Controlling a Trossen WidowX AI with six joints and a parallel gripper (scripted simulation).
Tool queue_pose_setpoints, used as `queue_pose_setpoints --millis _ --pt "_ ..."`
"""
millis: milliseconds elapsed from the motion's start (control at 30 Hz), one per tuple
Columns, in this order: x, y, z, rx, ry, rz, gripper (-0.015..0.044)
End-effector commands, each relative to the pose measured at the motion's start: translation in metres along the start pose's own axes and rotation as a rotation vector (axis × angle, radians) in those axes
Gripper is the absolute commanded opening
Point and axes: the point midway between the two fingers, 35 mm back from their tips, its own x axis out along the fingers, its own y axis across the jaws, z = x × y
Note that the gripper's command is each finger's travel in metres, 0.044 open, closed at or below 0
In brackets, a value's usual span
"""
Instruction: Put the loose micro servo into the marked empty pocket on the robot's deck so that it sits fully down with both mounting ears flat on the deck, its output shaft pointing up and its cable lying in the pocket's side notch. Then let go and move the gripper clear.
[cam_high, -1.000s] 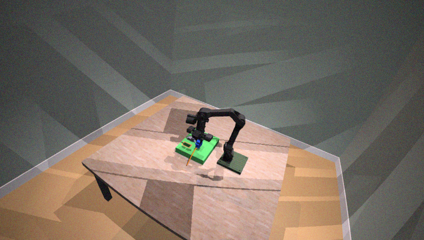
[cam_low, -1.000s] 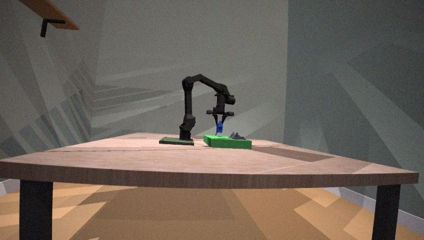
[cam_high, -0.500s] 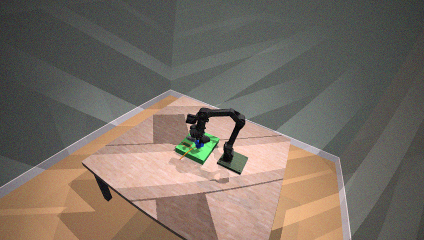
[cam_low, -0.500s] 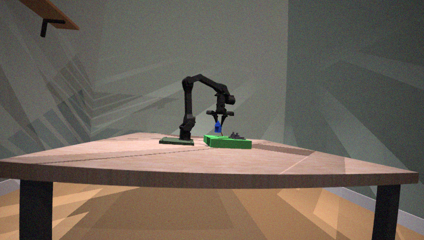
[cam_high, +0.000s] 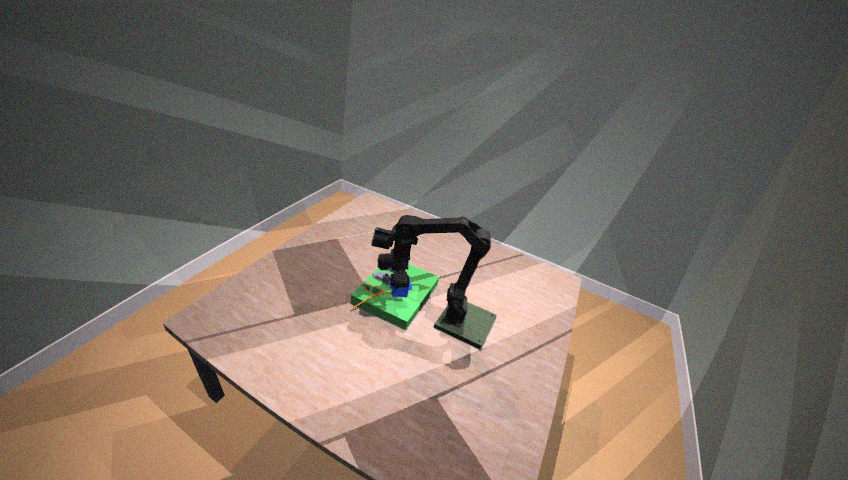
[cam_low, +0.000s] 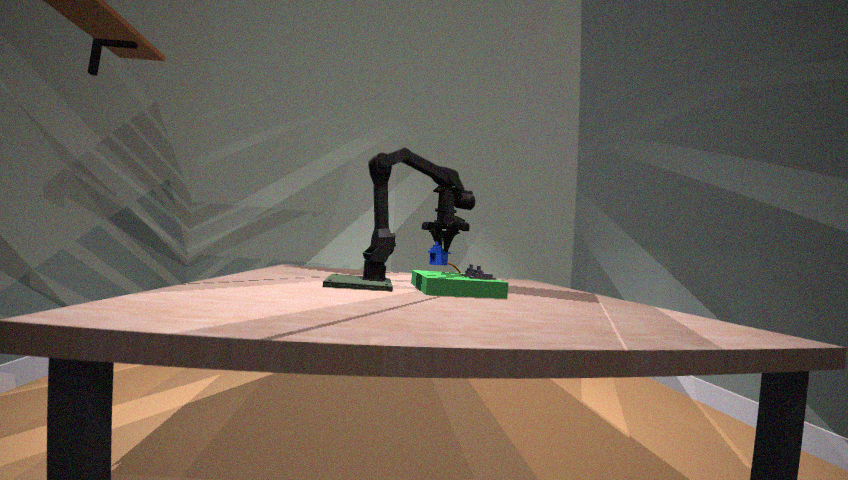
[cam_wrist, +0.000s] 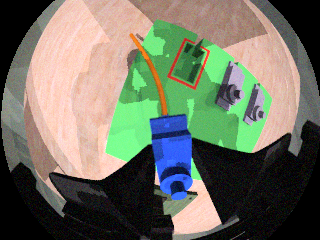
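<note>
My gripper (cam_high: 400, 284) (cam_low: 439, 246) (cam_wrist: 171, 146) is shut on the blue micro servo (cam_high: 401, 290) (cam_low: 437, 255) (cam_wrist: 174, 148) and holds it a little above the green deck (cam_high: 416, 303) (cam_low: 470, 287) (cam_wrist: 127, 134). The servo's orange cable (cam_high: 364, 300) (cam_wrist: 152, 70) trails off over the deck's edge. The empty pocket, outlined in red (cam_wrist: 170, 68), lies farther along the deck in the wrist view, beyond the servo's tip and apart from it.
Two grey servos (cam_wrist: 228, 90) (cam_wrist: 254, 106) (cam_low: 477, 273) sit mounted on the deck beside the marked pocket. The arm's dark green base plate (cam_high: 476, 330) (cam_low: 351, 283) lies on the wooden table (cam_high: 333, 368) next to the deck.
</note>
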Motion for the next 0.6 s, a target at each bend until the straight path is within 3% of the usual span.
queue_pose_setpoints --millis 0,367,567 --pt "-0.0005 -0.0009 -0.0004 0.118 0.000 -0.006 0.0000" --pt "-0.0005 -0.0009 -0.0004 0.492 -0.001 -0.006 0.0000" --pt "-0.0005 -0.0012 0.0002 0.515 -0.001 -0.006 0.0000"
